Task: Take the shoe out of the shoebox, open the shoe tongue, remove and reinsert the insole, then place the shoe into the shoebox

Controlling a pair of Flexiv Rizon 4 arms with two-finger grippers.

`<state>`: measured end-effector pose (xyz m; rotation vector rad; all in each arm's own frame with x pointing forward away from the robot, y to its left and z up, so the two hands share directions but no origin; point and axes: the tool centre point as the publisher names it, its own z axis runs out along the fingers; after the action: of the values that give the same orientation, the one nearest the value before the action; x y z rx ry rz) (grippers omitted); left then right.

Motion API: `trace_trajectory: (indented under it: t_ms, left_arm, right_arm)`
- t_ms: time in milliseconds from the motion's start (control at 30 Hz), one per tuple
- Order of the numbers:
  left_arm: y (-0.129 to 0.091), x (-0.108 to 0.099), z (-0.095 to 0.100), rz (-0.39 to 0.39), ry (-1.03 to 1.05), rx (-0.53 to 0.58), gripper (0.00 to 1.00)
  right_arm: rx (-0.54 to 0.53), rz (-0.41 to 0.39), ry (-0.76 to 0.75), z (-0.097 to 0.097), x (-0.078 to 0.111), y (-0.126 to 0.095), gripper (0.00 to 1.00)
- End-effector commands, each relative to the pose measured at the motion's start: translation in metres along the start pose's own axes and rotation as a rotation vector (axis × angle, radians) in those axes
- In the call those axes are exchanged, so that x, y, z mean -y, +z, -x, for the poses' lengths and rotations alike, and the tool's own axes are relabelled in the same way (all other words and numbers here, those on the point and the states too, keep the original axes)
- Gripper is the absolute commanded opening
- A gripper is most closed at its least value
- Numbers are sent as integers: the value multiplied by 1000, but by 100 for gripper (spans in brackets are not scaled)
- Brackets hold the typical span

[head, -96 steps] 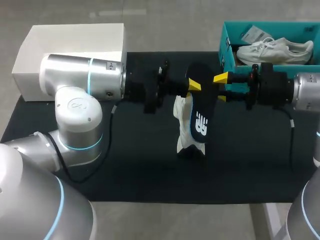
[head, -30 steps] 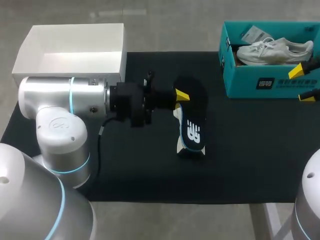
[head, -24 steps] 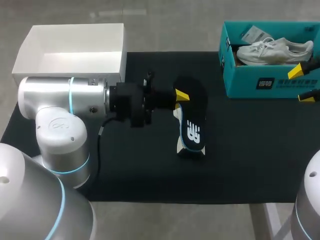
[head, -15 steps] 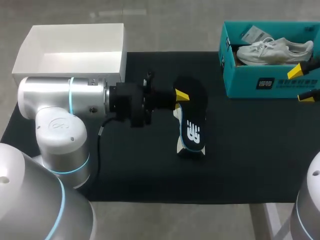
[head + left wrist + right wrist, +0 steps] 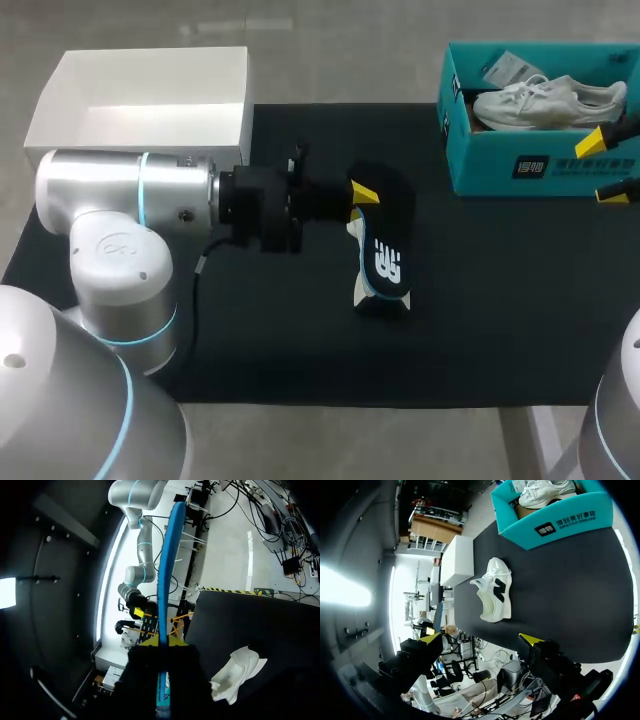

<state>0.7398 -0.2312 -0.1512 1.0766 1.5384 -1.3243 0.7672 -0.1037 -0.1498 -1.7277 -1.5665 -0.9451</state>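
Observation:
My left gripper (image 5: 361, 193) is shut on the edge of a dark blue insole (image 5: 388, 250) with a white logo, holding it over the white shoe (image 5: 364, 290) on the black mat. In the left wrist view the insole (image 5: 167, 570) stands edge-on between the shut yellow tips of the left gripper (image 5: 163, 641), with the shoe (image 5: 237, 672) lying off to one side below. My right gripper (image 5: 606, 167) hangs open at the right edge, in front of the teal shoebox (image 5: 520, 165). From the right gripper (image 5: 480, 638) the shoe (image 5: 495, 595) lies well ahead, nothing between the fingers.
The teal shoebox (image 5: 555, 522) at the back right holds a second white shoe (image 5: 548, 102). A white open box (image 5: 140, 100) stands at the back left. The black mat (image 5: 480, 300) covers the middle of the table.
Since the earliest frame my right gripper has drawn away from the insole to the right edge, and my left arm has pulled slightly left with the insole. Nothing has visibly moved over the last second.

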Motion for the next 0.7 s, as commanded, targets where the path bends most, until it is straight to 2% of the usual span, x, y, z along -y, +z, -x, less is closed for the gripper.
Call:
trace_trajectory:
  t_ms: [33, 267, 300, 400, 567, 600, 700]
  left_arm:
    - [-3, 0, 12, -46, -151, -86, 0]
    - [-17, -4, 4, -29, -415, -242, 0]
    - [-18, -5, -1, -27, -471, -301, 0]
    - [-20, -9, -15, -40, -556, -358, 0]
    - [-17, -13, -35, -29, -558, -384, 0]
    - [-14, -14, -38, -2, -524, -378, 0]
    - [-7, -13, -47, -36, -496, -400, 0]
  right_arm:
    - [4, 1, 1, 0, 1, 0, 100]
    - [4, 1, 1, 0, 1, 0, 100]
    - [4, 1, 1, 0, 1, 0, 100]
    - [4, 1, 1, 0, 1, 0, 100]
    - [4, 1, 1, 0, 1, 0, 100]
    - [4, 1, 1, 0, 1, 0, 100]
    - [4, 1, 1, 0, 1, 0, 100]
